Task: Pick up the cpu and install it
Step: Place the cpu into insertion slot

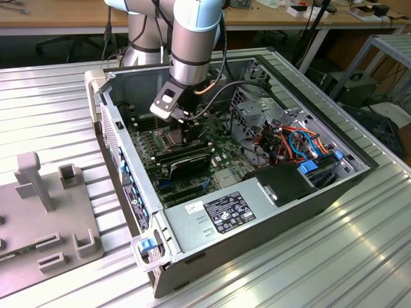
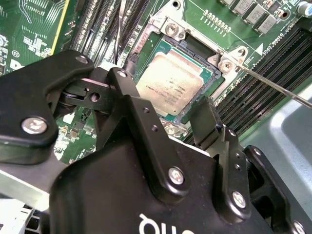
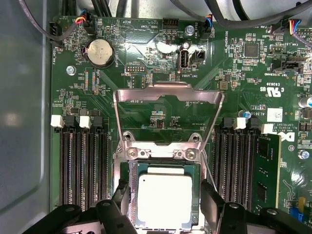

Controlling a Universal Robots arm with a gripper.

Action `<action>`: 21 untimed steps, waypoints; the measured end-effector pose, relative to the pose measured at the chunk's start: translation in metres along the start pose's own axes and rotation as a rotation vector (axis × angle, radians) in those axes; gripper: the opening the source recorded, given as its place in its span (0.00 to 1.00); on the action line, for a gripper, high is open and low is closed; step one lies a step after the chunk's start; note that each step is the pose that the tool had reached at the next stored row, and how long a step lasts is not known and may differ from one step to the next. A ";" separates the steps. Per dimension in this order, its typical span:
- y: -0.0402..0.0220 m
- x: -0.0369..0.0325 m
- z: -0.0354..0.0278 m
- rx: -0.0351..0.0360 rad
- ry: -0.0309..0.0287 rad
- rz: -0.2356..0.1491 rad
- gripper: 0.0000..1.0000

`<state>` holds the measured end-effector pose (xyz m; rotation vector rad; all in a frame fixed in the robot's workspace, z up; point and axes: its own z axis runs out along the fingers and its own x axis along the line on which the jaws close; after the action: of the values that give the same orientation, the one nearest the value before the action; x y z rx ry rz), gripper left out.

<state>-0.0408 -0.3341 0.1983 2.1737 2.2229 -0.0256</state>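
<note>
The cpu (image 3: 165, 200) (image 2: 170, 83), a flat square chip with a dull silver top, lies level inside the dark socket on the green motherboard (image 3: 146, 63). The socket's hinged metal frame (image 3: 168, 97) stands swung open beyond it. My gripper (image 3: 165, 212) (image 2: 163, 95) hangs just above the chip, open, with one black finger (image 3: 210, 200) (image 2: 204, 114) on each side and a small gap to the chip's edges. In the exterior view the gripper (image 1: 186, 131) reaches down into the open computer case (image 1: 148, 212) and covers the socket.
Memory slots (image 3: 83, 161) run along both sides of the socket, and a green memory stick sits to one side of it. A thin latch lever (image 2: 273, 85) sticks out past the socket. Cables (image 1: 289, 138) and a power supply (image 1: 225, 212) crowd the case. A grey fixture (image 1: 38, 212) lies at the exterior view's left.
</note>
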 end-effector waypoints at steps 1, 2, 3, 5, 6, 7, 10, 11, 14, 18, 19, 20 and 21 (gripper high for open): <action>0.0000 -0.0001 -0.0001 0.0001 -0.0005 0.000 0.69; 0.0000 -0.0001 -0.0001 -0.0001 -0.0003 0.000 0.69; 0.0000 0.0000 0.0000 0.0000 0.0000 0.000 0.62; 0.0000 0.0000 0.0000 0.0000 -0.0004 0.000 0.62; 0.0000 0.0000 0.0000 0.0000 -0.0005 0.000 0.62; 0.0000 0.0000 0.0000 -0.0001 -0.0005 0.000 0.62; 0.0000 0.0001 0.0001 0.0001 -0.0004 0.000 0.60; 0.0000 0.0001 0.0000 0.0000 -0.0009 0.000 0.56; 0.0000 0.0000 0.0000 -0.0001 -0.0011 0.000 0.56; 0.0000 0.0000 0.0000 0.0000 -0.0014 0.000 0.56; 0.0000 0.0000 0.0000 0.0000 -0.0014 0.000 0.56; 0.0000 0.0000 0.0000 0.0000 -0.0015 0.000 0.56; 0.0000 0.0000 0.0000 0.0000 -0.0016 0.000 0.56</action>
<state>-0.0407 -0.3341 0.1983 2.1728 2.2220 -0.0273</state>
